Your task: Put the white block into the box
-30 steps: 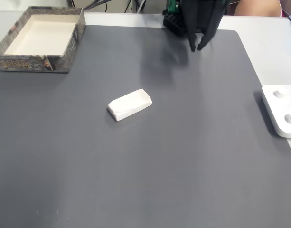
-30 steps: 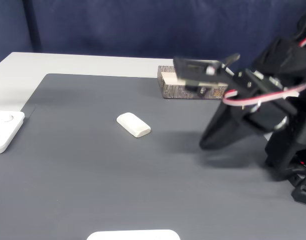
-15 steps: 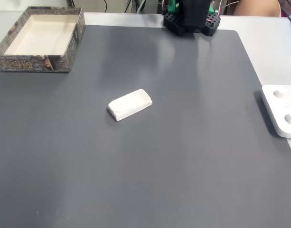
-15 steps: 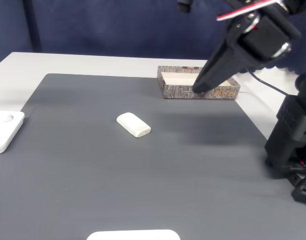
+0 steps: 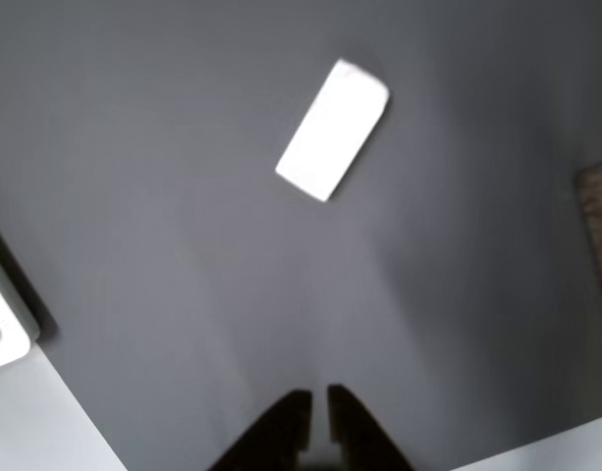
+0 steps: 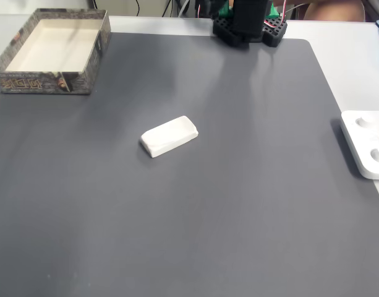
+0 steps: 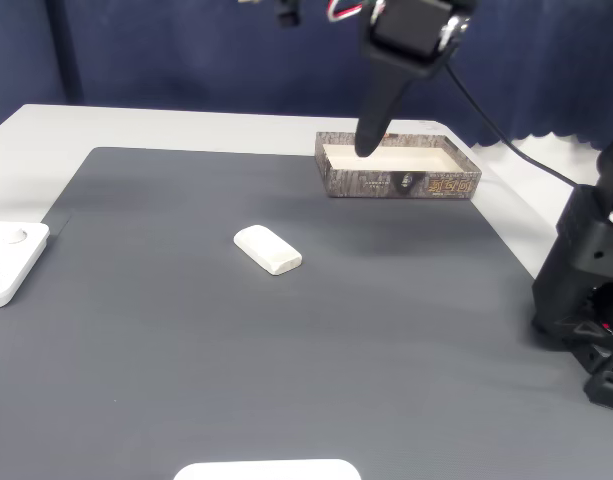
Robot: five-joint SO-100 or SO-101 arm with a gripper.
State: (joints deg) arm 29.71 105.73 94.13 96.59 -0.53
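Lying flat mid-mat, the white block [image 5: 332,130] sits ahead of the gripper [image 5: 312,402], its long axis slanting up to the right in the other view. Jaws nearly pressed together, empty, raised well above it. The box [image 7: 398,169] stands apart at the mat's corner.

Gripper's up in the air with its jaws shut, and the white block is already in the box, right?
Not quite. The gripper is raised with jaws shut, but the white block lies on the grey mat, apart from the box, in a fixed view.
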